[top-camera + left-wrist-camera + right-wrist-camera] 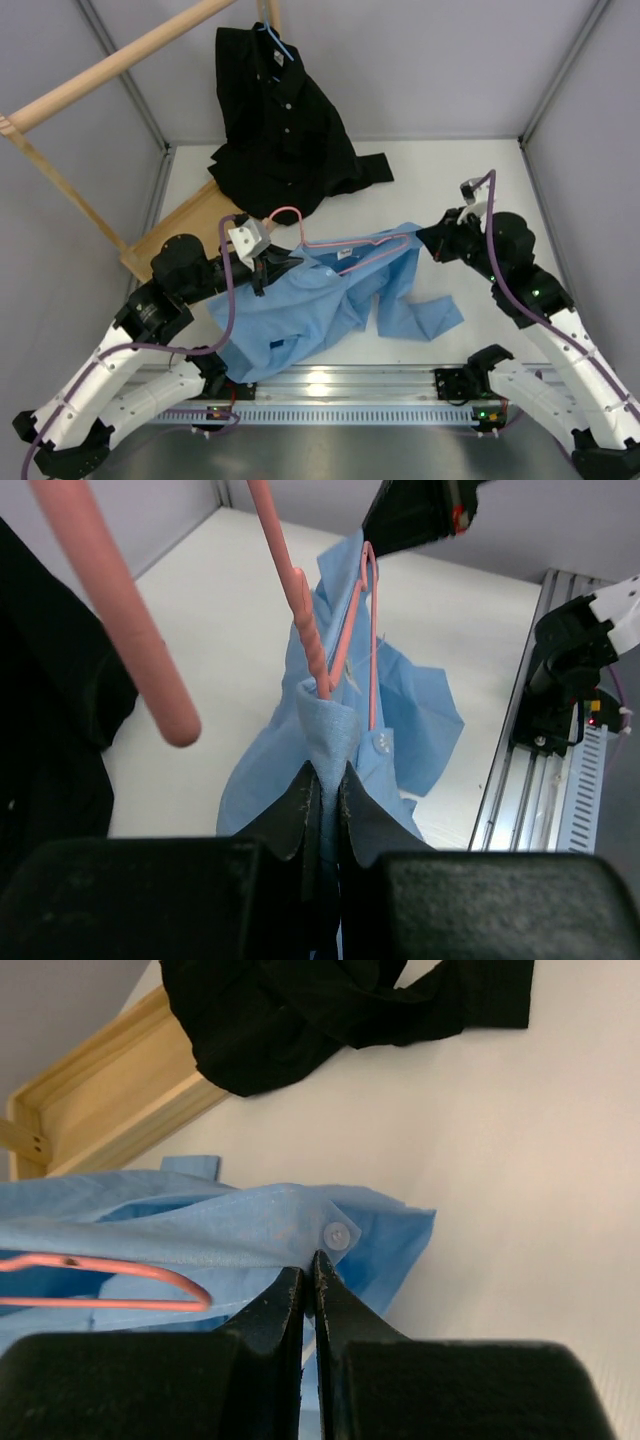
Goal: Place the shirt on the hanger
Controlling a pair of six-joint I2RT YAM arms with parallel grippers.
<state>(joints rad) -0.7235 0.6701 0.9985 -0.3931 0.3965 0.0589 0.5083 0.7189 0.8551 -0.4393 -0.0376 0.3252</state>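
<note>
At the near edge a metal rail [340, 385] carries both arm bases, and just beyond it the shirt [310, 300] lies crumpled on the white table [470, 180], one loose flap spread toward the right. The left gripper [325, 780] has its fingers pressed together on a fold of blue cloth at the shirt's left end. The right gripper [310, 1270] is likewise pinched onto the shirt's edge just below a small button at the right end, so the cloth hangs stretched between them. The hanger [312, 645] runs along that raised edge, its wires going down into the cloth at the collar and its hook curving out to the left. Close behind the hook, a black shirt [285, 130] hangs on a blue hanger [278, 42], its hem and a sleeve pooling on the table. It hangs from a wooden rack [110, 65] whose base sits at the table's left side. Plain grey walls [430, 60] close in the back and both sides.
</note>
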